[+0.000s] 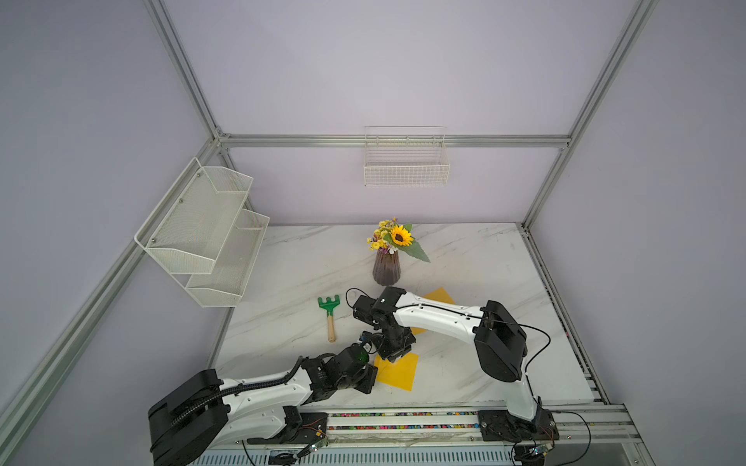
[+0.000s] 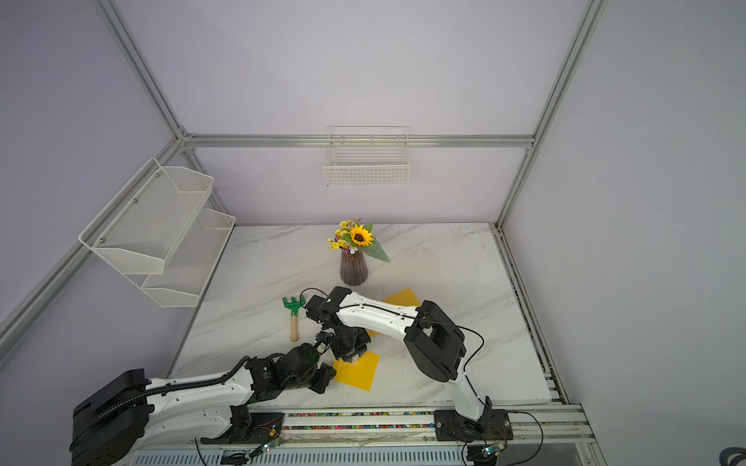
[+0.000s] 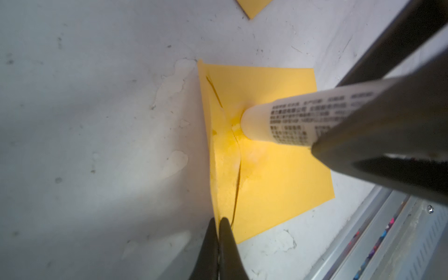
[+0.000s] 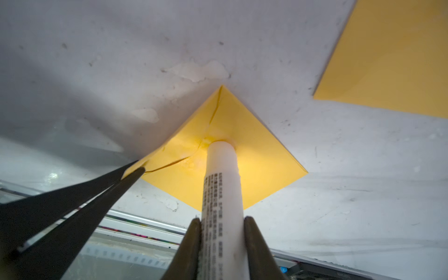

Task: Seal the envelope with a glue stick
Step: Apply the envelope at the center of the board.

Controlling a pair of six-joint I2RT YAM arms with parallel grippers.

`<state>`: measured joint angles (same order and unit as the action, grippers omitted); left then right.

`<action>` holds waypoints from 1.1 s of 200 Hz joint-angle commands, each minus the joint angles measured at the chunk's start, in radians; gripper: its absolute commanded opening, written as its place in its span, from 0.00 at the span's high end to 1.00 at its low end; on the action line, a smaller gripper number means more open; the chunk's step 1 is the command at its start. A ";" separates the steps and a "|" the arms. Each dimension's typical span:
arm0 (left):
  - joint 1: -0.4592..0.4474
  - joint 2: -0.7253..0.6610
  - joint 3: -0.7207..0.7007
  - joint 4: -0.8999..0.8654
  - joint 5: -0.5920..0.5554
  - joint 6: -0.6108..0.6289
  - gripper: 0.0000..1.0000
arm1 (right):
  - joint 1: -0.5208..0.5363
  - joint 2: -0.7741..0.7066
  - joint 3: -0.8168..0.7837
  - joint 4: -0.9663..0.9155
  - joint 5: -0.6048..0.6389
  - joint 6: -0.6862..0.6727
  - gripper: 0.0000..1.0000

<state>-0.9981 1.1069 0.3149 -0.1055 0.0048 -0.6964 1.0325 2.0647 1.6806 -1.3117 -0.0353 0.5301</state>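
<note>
Surface (image 1: 464, 262): envelope (image 1: 399, 373) at front, glue stick (image 4: 223, 174) end-down on it; rake (image 1: 330, 314) left; vase (image 1: 386, 268) behind; sheet (image 1: 440, 296) behind-right.

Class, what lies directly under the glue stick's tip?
The yellow envelope, beside its flap edge, with shiny glue smears around the glue stick. The spot beneath the tip itself is covered.

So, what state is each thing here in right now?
Envelope: on the table, edge lifted at the left jaws, flap folded over.
Glue stick: held, tip pressed on the envelope's smeared flap.
Right jaws: shut on the glue stick.
Left jaws: shut on the envelope's corner.
Green toy rake: lying flat, untouched.
Vase of flowers: standing upright.
Second yellow sheet: lying flat.
</note>
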 commanded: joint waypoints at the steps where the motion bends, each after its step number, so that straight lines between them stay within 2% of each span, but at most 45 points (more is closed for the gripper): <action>1: -0.002 0.007 0.007 0.011 -0.011 -0.008 0.98 | 0.004 0.048 -0.020 0.023 0.027 0.001 1.00; 28: -0.002 0.001 0.000 0.019 -0.017 -0.009 0.98 | 0.032 0.041 -0.035 0.134 -0.228 -0.025 1.00; 47: -0.002 0.003 -0.003 0.024 -0.017 -0.010 0.98 | 0.036 0.040 -0.026 0.162 -0.271 -0.025 1.00; 60: -0.002 0.005 -0.001 0.023 -0.016 -0.009 0.98 | 0.035 0.043 -0.013 0.139 -0.216 -0.005 1.00; 100: -0.003 0.001 -0.001 0.019 -0.013 -0.006 0.98 | 0.022 0.105 0.016 -0.077 0.189 0.040 1.00; 121: -0.002 -0.006 -0.002 0.014 -0.015 -0.005 0.99 | 0.021 0.126 0.024 -0.095 0.231 0.050 1.00; 132: -0.003 -0.007 -0.002 0.013 -0.016 -0.005 0.99 | 0.023 0.131 0.027 -0.057 0.147 0.031 1.00; 160: -0.002 -0.009 -0.005 0.014 -0.020 -0.008 0.99 | 0.025 0.055 -0.033 0.185 -0.226 0.002 1.00; 177: -0.002 -0.009 -0.005 0.016 -0.020 -0.009 0.99 | 0.022 0.035 -0.041 0.226 -0.287 0.008 1.00; 194: -0.002 -0.007 -0.005 0.019 -0.020 -0.008 0.99 | 0.017 0.039 -0.039 0.200 -0.216 0.030 1.00; 220: -0.003 -0.006 -0.006 0.019 -0.017 -0.007 0.99 | 0.012 0.095 0.012 0.015 0.083 0.040 1.00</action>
<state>-0.9981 1.1061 0.3138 -0.1017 0.0032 -0.7143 1.0397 2.0727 1.6764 -1.2499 -0.1589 0.5529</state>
